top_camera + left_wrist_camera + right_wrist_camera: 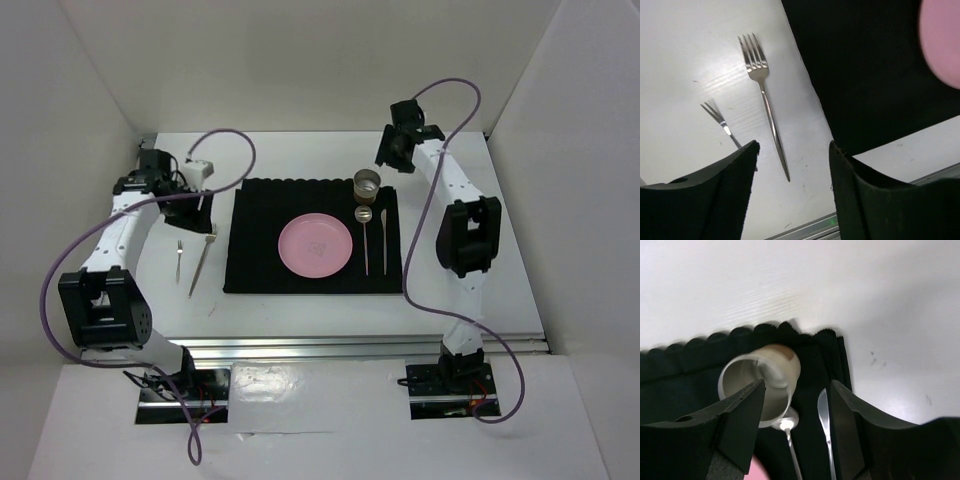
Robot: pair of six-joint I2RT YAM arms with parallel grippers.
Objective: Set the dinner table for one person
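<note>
The white dinner table (pixel 300 150) carries a black ribbed placemat (pixel 260 230). On the mat lie a pink plate (pixel 315 246), a metal cup (pixel 368 183), a spoon (pixel 366 235) and a knife (pixel 383 235). A large fork (pixel 204 262) and a small fork (pixel 179 262) lie on the bare table left of the mat. My left gripper (pixel 197 205) hovers open and empty above the forks; its wrist view shows the large fork (pixel 765 95) and small fork (pixel 717 117). My right gripper (pixel 393 155) is open and empty behind the cup (pixel 765 385), above the bare table.
White walls close in the table at the back and both sides. A silver rail (pixel 360 345) runs along the near edge. Purple cables loop above both arms. The placemat's edge (pixel 850 75) and a bit of the plate (pixel 942 40) show in the left wrist view.
</note>
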